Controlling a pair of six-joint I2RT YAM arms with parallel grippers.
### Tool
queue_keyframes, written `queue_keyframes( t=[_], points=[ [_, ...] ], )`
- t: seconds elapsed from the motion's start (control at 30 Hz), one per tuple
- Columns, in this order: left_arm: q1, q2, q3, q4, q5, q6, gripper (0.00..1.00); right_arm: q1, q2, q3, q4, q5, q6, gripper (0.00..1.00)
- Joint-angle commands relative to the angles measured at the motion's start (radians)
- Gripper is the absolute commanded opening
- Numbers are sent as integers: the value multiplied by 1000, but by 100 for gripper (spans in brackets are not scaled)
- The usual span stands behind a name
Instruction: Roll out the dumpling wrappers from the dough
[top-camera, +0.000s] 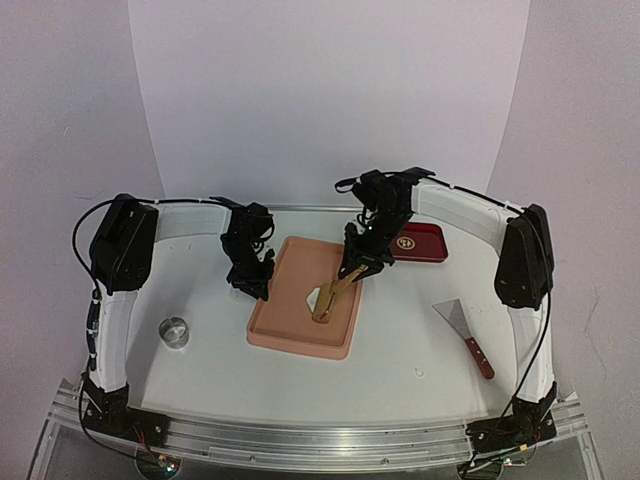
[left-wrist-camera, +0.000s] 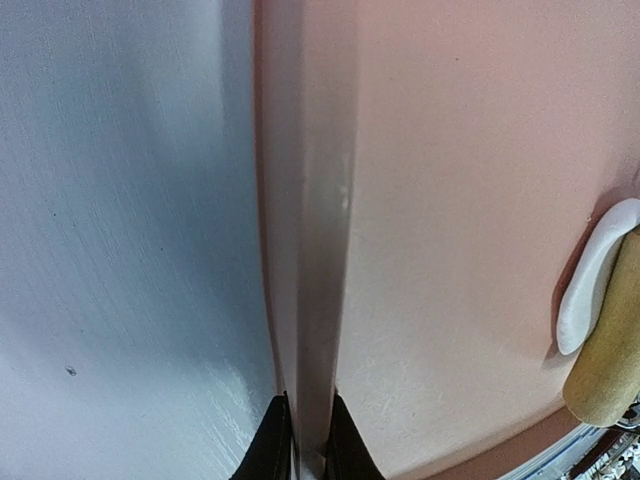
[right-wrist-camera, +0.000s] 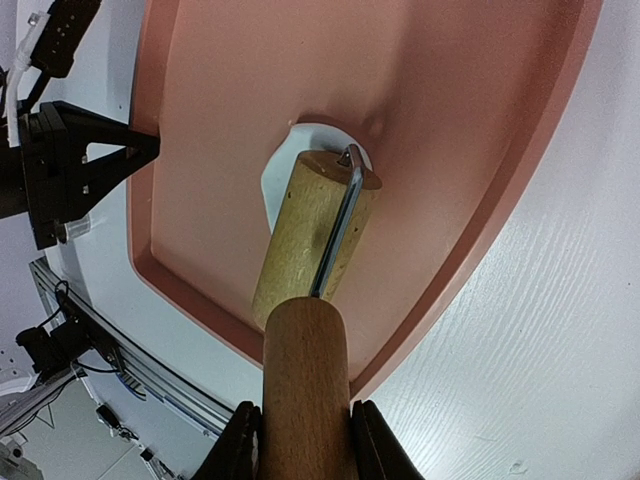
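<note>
Midway across the pink tray (top-camera: 285, 322), the dough (right-wrist-camera: 275, 182) lay under the roller (right-wrist-camera: 305, 232) gripped by the right end effector (right-wrist-camera: 300, 442); the left end effector (left-wrist-camera: 304, 442) pinched the tray's rim, likely steadying it.

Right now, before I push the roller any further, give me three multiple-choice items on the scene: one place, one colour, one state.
1. Where is the metal ring?
A) on the table, left of the pink tray
B) inside the pink tray
C) lifted in the air

2. What colour is the small tray at the back right?
A) blue
B) red
C) green

3. What are the left fingers doing?
A) hanging open above the table
B) gripping the metal ring
C) clamping the pink tray's rim

Answers:
1 A: the top view shows the ring standing on bare table, apart from the pink tray's left side.
2 B: it is plainly red.
3 C: the left wrist view shows one finger on each side of the rim.
</note>
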Motion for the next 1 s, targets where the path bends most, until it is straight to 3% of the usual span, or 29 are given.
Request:
queue_keyframes(
  t=[0.0,0.67,0.83,0.97],
  points=[
    [-7,35,-10,35,72,16,2,9,137,-44,30,96,-31,0],
    [-9,36,-12,31,76,-7,0,-22,184,-244,77,131,-95,0],
    [-8,28,-16,29,70,-19,0,-19,188,-191,100,43,-94,0],
    [-8,21,-26,30,65,-24,0,14,169,-58,105,-69,-122,0]
  ],
)
